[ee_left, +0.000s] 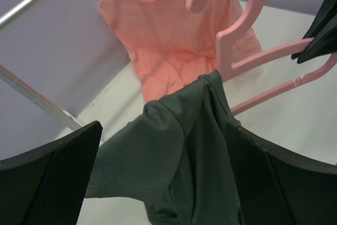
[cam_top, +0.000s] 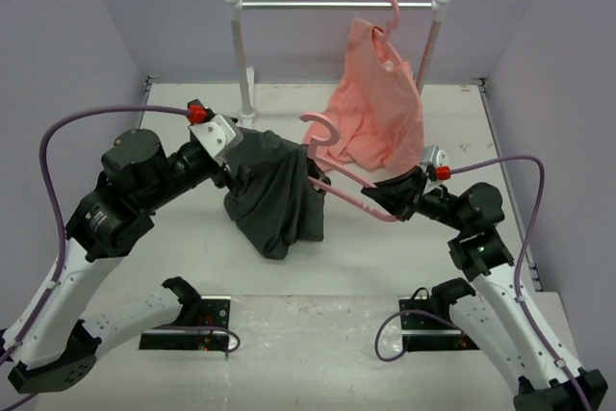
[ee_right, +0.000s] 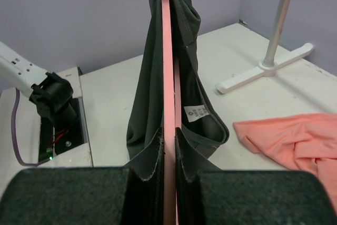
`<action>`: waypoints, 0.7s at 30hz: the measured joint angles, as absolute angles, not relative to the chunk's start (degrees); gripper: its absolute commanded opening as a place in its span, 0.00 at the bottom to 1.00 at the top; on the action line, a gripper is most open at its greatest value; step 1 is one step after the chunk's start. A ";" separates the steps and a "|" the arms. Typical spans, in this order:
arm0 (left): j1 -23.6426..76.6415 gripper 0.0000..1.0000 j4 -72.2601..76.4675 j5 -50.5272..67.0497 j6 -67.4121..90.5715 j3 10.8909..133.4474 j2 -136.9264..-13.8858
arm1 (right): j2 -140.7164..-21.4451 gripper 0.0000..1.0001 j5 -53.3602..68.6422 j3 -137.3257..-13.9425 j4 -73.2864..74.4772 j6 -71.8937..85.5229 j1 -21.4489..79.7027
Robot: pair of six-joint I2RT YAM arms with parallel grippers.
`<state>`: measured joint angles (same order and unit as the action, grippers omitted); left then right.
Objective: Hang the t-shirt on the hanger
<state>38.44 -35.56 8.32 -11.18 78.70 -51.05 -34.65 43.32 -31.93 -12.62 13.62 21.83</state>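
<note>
The dark charcoal t-shirt (cam_top: 274, 194) hangs bunched over the left part of the pink hanger (cam_top: 348, 190), which is held tilted above the table. My right gripper (cam_top: 382, 197) is shut on the hanger's right arm; in the right wrist view its pads (ee_right: 152, 156) pinch the pink bar (ee_right: 167, 77), with the t-shirt (ee_right: 147, 93) draped beyond. My left gripper (cam_top: 234, 153) is at the shirt's upper left. In the left wrist view its fingers (ee_left: 52, 177) stand wide apart, with the t-shirt (ee_left: 179, 151) between them and the hanger's hook (ee_left: 231, 51) above.
A salmon-pink shirt (cam_top: 375, 108) hangs from a white rail rack (cam_top: 337, 5) at the back, its lower part resting on the table just behind the hanger. The rack's post and foot (cam_top: 248, 93) stand behind my left gripper. Lilac walls close three sides.
</note>
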 measured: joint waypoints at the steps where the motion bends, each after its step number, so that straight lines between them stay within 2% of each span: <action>1: 38.44 0.95 -35.10 9.01 -13.91 79.02 -51.29 | -35.28 0.00 46.30 -32.61 -12.64 13.88 19.73; 6: 38.44 0.82 -37.60 14.25 -24.74 85.37 -58.97 | -40.37 0.00 58.31 -42.07 -5.37 7.87 15.77; 10: 38.44 0.90 -42.01 22.55 -28.95 90.88 -66.83 | -41.05 0.00 67.71 -45.92 -1.96 3.88 10.68; 12: 38.43 0.90 -43.72 26.30 -30.03 91.42 -67.89 | -42.47 0.00 73.60 -47.40 0.20 2.77 7.46; 15: 38.39 0.91 -45.18 31.23 -31.52 90.08 -65.78 | -47.66 0.00 80.77 -52.62 5.23 -1.40 4.70; 18: 38.37 1.00 -45.34 32.95 -32.44 88.56 -61.73 | -51.84 0.00 84.76 -56.79 10.43 -6.62 4.37; 21: 38.38 1.00 -44.55 32.41 -31.80 88.01 -58.49 | -52.92 0.00 86.18 -59.18 15.32 -11.32 4.25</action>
<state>38.38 -44.55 32.41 -31.80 88.01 -58.49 -52.92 86.18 -59.18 15.32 -11.32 4.25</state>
